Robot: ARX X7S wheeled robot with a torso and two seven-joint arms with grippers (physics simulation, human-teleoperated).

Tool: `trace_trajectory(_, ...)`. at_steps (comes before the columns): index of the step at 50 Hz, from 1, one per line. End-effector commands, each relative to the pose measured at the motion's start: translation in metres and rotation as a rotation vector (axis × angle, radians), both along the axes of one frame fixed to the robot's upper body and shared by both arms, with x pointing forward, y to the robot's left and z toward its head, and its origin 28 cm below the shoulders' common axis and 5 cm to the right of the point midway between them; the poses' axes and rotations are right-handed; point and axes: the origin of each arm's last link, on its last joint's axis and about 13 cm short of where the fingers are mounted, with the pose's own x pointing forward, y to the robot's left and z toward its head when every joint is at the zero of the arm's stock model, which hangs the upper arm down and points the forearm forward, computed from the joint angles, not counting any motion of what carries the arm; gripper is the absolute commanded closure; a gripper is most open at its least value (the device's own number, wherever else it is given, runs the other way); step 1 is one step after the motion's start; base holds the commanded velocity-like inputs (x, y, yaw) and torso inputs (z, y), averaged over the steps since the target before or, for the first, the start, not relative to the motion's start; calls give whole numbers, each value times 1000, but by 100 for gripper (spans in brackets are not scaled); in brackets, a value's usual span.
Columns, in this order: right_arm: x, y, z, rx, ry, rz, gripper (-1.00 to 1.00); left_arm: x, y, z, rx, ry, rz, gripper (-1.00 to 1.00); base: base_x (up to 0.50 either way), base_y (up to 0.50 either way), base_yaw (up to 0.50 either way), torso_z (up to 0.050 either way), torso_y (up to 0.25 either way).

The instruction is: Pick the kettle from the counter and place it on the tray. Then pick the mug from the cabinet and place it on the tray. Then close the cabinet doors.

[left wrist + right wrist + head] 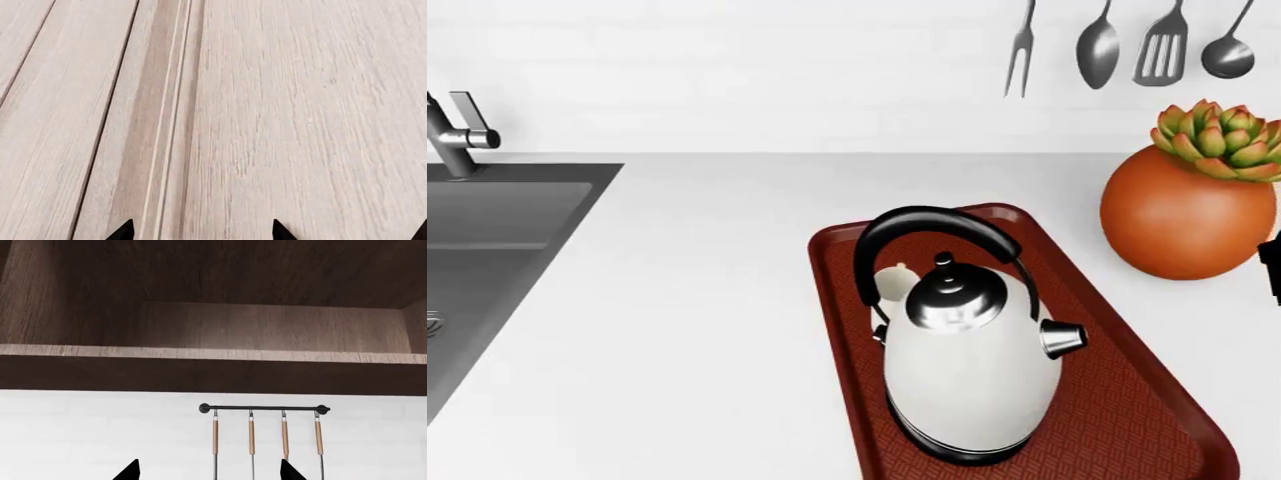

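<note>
The white egg-shaped kettle (968, 370) stands on the dark-red rectangular tray (1121, 400) on the smooth white tabletop (694, 300). Left pincer (200, 235), released, faces pale wood panelling (280, 110). Right pincer (208, 472), released, faces the dark wooden cabinet shelf (200, 352).

No text, label, brand, number or sign can be read in any of the three views. The kettle (968, 375), the tray (1121, 400) and the plant pot (1181, 225) all have plain, unmarked faces. The pale wooden cabinet door (280, 120) shows only grain.
</note>
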Motion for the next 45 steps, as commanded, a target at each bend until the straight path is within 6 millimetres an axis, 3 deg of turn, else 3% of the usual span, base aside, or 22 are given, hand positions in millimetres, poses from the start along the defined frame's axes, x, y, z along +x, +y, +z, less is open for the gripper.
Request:
trace_trajectory(1,-2,-2,-3,2,-2,5,-100,-3,-59,-16,279,46,-349,-100,0,0,0,0,0)
trace_trajectory(12,-1,-2,-6,-4,-1,6,-100,37,-71,-32,435,171,-212,-100,0,0,0,0,0)
trace_trajectory(29,-1,-3,-9,-11,5,14,-100,70,-79,-70,693,256,-110,-100,0,0,0,0,0)
trace_trajectory(45,-1,-2,-9,-18,6,30,-100,108,-77,-75,790,227,170,-100,0,0,0,0,0)
